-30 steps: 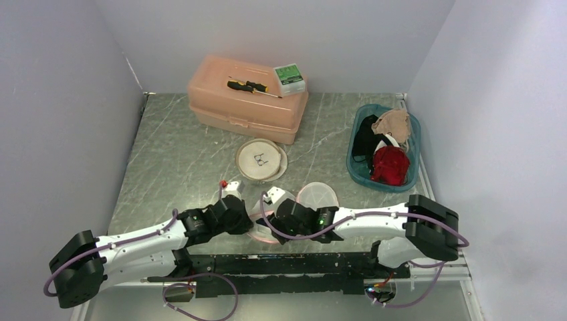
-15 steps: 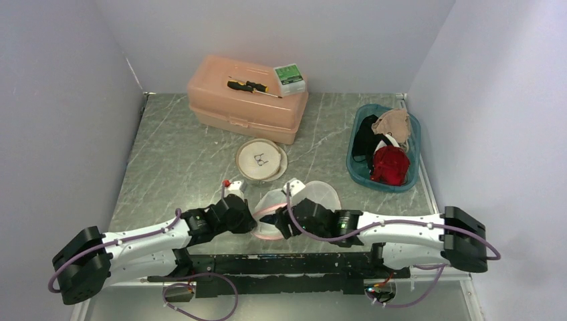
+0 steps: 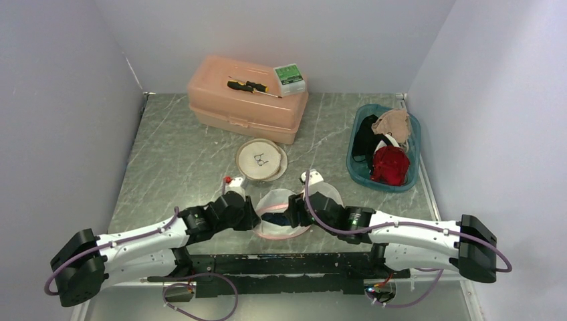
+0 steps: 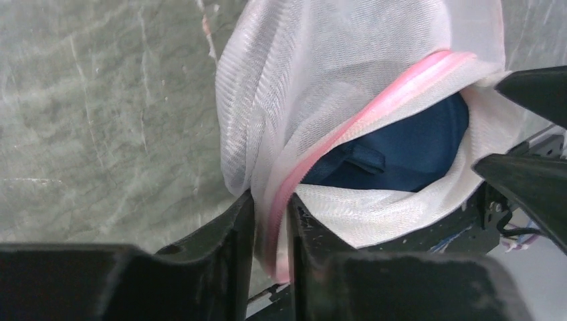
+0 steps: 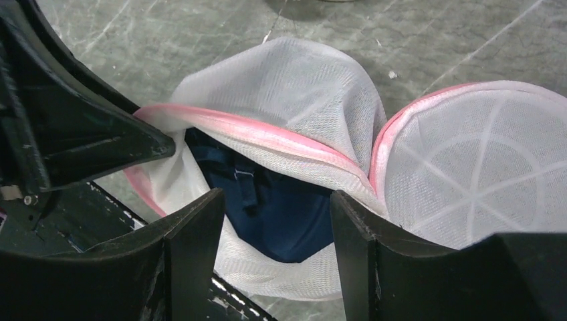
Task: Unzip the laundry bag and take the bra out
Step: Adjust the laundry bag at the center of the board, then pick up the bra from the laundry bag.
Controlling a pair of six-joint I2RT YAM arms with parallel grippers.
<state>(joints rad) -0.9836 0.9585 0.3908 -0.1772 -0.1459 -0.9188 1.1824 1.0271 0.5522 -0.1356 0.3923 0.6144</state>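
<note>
Laundry bag (image 3: 281,215): soft white mesh, gaping, laid near the worktop's (image 3: 187,154) front edge; pink rim (image 4: 374,100) is pinched by the narrow left gripper (image 4: 269,247). Bra (image 4: 408,144): navy, judged light and limp, lodged inside; probably best taken at its strap (image 4: 364,159) by the wide-spread right gripper (image 5: 274,207).

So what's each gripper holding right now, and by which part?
The left gripper pinches the laundry bag by its pink edge. The right gripper is open over the bra, holding nothing.
</note>
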